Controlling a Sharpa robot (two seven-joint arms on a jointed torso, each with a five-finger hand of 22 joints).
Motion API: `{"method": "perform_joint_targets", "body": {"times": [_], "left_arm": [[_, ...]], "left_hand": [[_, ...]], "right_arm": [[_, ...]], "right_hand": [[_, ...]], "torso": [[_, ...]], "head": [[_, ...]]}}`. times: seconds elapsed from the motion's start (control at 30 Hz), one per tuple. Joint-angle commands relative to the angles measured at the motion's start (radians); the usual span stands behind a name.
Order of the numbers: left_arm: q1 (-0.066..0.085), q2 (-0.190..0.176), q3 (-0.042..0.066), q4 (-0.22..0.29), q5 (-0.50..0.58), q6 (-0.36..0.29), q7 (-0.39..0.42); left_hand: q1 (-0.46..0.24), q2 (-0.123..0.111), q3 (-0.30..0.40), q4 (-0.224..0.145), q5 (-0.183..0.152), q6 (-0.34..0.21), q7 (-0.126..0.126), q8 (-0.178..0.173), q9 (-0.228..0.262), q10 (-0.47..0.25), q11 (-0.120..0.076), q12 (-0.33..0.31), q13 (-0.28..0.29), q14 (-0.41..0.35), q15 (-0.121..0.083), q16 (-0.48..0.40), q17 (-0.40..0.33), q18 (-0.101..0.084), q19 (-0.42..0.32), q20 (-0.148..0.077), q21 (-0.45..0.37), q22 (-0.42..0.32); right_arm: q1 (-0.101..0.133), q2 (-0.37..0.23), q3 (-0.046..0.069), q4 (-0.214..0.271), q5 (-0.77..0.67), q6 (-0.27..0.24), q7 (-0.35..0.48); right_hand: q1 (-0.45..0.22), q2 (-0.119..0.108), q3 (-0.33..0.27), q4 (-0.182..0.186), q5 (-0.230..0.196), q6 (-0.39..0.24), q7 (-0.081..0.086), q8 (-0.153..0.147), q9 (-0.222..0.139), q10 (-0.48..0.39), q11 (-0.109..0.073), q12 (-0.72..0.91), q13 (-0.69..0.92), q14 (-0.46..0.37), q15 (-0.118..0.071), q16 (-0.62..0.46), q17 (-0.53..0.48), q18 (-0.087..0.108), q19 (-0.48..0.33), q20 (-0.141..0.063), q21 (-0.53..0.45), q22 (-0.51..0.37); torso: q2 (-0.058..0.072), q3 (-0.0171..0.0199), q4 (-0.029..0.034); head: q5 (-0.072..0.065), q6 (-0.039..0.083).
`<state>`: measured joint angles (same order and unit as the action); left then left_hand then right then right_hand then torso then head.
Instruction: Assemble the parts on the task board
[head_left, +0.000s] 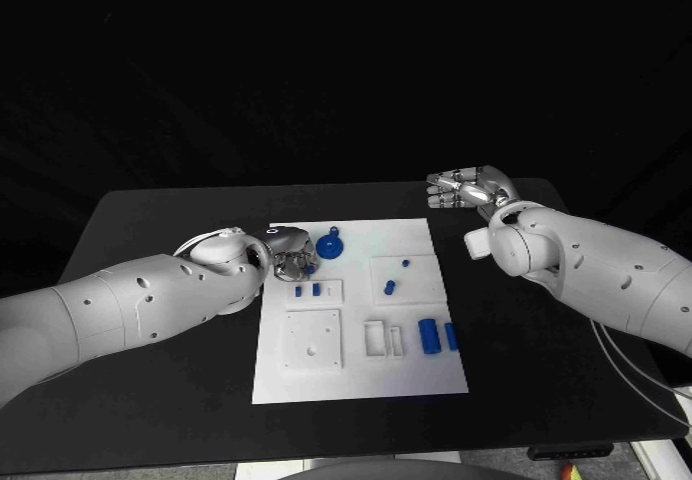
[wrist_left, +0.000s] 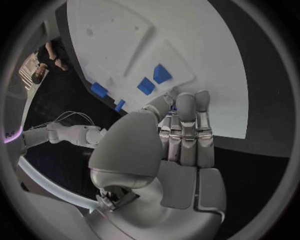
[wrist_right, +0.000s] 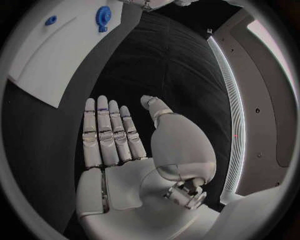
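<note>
The left arm reaches in low with its left hand (head_left: 289, 250) turned fingers-down; in its wrist view the fingers (wrist_left: 185, 135) lie close together, slightly bent, with a bit of blue seen between them and the thumb. The right arm is bent at the far side, its right hand (head_left: 473, 187) raised, its fingers (wrist_right: 107, 132) straight, side by side, the thumb standing apart, the palm bare.

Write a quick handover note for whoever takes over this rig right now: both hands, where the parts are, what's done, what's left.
Left hand: over the task board's far left corner, beside the blue gear; whether it holds anything cannot be told.
Right hand: open, empty, over the black table beyond the board.
Parts: two small blue pieces and two larger blue blocks sit loose on the board.
Assembly looks mostly undone.
</note>
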<state>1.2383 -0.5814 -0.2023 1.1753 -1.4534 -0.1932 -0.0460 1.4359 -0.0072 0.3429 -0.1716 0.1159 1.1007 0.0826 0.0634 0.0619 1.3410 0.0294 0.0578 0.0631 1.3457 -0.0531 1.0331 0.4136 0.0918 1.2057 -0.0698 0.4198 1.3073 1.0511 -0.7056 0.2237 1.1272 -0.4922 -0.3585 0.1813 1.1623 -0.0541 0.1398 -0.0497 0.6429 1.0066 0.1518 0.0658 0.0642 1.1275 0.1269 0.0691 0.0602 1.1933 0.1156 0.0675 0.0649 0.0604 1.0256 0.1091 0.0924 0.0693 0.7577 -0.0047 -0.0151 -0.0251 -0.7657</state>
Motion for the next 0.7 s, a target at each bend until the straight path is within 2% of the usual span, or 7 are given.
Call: {"method": "perform_joint_targets", "body": {"times": [0.03, 0.17, 0.7], "left_arm": [[0.0, 0.002, 0.0, 0.009, -0.01, 0.005, 0.001], [0.0, 0.0, 0.0, 0.01, -0.01, -0.009, -0.006], [0.0, -0.005, 0.0, 0.004, -0.01, -0.022, -0.025]], "left_hand": [[-0.008, -0.022, -0.012, -0.002, -0.005, -0.034, -0.005, -0.002, 0.0, -0.012, 0.001, 0.001, -0.003, -0.01, 0.003, -0.002, 0.002, -0.001, -0.008, 0.001, 0.004, 0.022], [-0.011, -0.029, -0.025, -0.003, -0.007, -0.065, -0.015, -0.001, 0.0, -0.013, -0.001, 0.002, -0.003, -0.012, 0.003, 0.002, 0.002, -0.004, -0.009, 0.002, 0.003, 0.021], [-0.009, -0.029, -0.035, -0.004, -0.007, -0.075, -0.016, -0.002, 0.0, -0.021, 0.002, 0.001, -0.003, -0.016, 0.004, 0.004, -0.003, -0.005, -0.008, 0.003, -0.004, 0.021]], "right_arm": [[0.0, 0.0, 0.0, 0.001, 0.0, 0.016, 0.011], [0.0, -0.001, 0.0, 0.001, 0.0, 0.015, 0.011], [0.0, 0.0, 0.0, -0.001, 0.0, 0.016, 0.011]], "right_hand": [[-0.01, 0.002, 0.005, 0.001, 0.005, -0.004, 0.003, -0.003, 0.0, -0.006, 0.002, -0.003, -0.001, -0.007, -0.002, -0.005, -0.001, 0.012, -0.006, 0.003, -0.003, -0.002], [-0.01, 0.002, 0.005, 0.001, 0.005, -0.004, 0.003, -0.003, 0.0, -0.006, 0.002, -0.003, -0.001, -0.007, -0.002, -0.005, -0.001, 0.012, -0.006, 0.003, -0.003, -0.002], [-0.01, 0.002, 0.005, 0.001, 0.005, -0.004, 0.003, -0.003, 0.0, -0.006, 0.002, -0.003, -0.001, -0.007, -0.002, -0.005, -0.001, 0.012, -0.006, 0.003, -0.003, -0.002]], "torso": [[0.0, -0.0001, 0.0006], [0.0, -0.0003, 0.0006], [0.0, -0.0009, 0.0005]], "head": [[0.001, 0.001], [0.001, 0.001], [0.004, 0.002]]}}
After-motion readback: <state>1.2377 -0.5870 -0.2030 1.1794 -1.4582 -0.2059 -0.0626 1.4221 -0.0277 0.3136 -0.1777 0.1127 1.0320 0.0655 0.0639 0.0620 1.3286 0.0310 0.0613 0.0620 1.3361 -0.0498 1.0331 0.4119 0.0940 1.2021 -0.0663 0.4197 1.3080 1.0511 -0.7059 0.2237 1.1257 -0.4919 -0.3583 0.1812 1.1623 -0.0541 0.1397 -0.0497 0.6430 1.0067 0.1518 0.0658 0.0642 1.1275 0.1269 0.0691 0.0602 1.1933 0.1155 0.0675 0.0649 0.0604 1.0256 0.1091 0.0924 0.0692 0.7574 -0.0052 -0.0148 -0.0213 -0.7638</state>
